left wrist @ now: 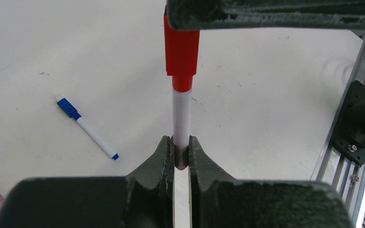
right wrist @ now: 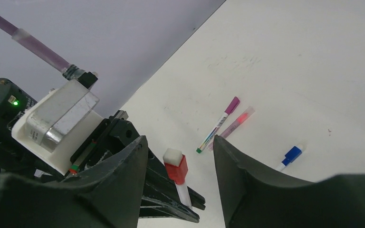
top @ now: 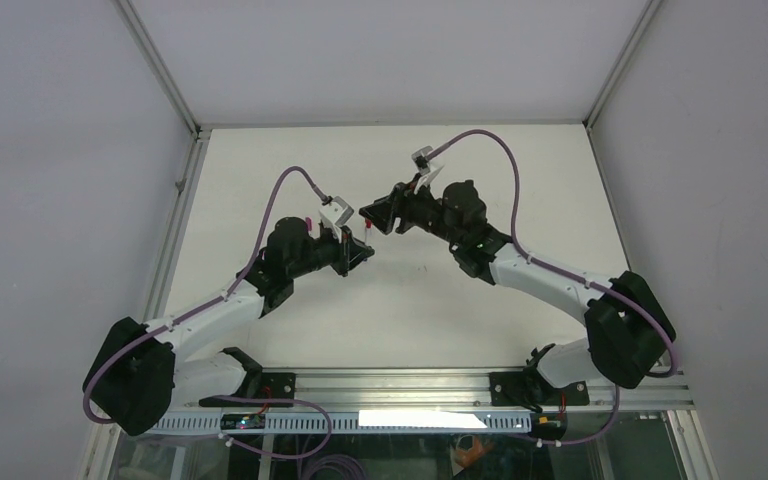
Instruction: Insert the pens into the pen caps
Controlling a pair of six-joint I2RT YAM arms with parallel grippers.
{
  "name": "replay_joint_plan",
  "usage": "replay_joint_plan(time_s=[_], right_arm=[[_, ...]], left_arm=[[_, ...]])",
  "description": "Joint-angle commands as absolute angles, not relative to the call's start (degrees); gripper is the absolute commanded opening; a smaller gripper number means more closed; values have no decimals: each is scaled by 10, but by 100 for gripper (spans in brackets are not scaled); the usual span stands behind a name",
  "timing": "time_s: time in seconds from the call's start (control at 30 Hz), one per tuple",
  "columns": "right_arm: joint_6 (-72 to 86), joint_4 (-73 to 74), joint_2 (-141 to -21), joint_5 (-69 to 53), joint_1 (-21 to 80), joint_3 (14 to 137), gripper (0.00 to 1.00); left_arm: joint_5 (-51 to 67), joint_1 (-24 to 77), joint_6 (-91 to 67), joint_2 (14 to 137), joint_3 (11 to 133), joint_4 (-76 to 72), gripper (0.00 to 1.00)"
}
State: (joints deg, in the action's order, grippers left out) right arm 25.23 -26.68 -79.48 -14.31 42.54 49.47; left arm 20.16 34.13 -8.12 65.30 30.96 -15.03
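One white pen [left wrist: 181, 114] stands upright in mid-air above the table [left wrist: 266, 95], with a red cap [left wrist: 182, 52] on its upper end. We judge the capping of this pen to be at its close; whether the cap is pushed fully home we cannot tell.

The left claw [left wrist: 181, 152] is clamped narrow on the lower barrel. The right claw [right wrist: 178, 142] stands wide, one finger either side of the cap. In its own wrist view it holds nothing and touches neither side. From the left wrist one finger crosses the cap's top, contact uncertain.

The next move, in our judgement, calls for the right claw to close on the cap, and then for the left to set the pen down.

A blue-capped pen [left wrist: 88, 129], a purple-capped pen [right wrist: 217, 124] and a pink pen [right wrist: 233, 121] lie on the table.
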Motion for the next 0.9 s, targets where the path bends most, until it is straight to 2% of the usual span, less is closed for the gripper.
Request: replay_joint_plan(time_s=[0.0, 0.1, 0.63, 0.7, 0.8, 0.87], right_arm=[[269, -306, -811, -171, 424, 534, 51], [274, -299, -822, -180, 424, 541, 47], [293, -287, -844, -206, 425, 541, 44], [294, -287, -845, -209, 425, 541, 36], [294, -281, -848, -215, 425, 544, 13], [294, -276, -850, -217, 425, 547, 0]], left_arm=[[219, 345, -85, 658, 306, -181, 0], [215, 345, -83, 658, 306, -181, 0], [198, 345, -75, 646, 306, -171, 0], [197, 345, -75, 646, 307, -170, 0], [196, 345, -75, 645, 310, -168, 0], [196, 345, -72, 644, 313, -165, 0]])
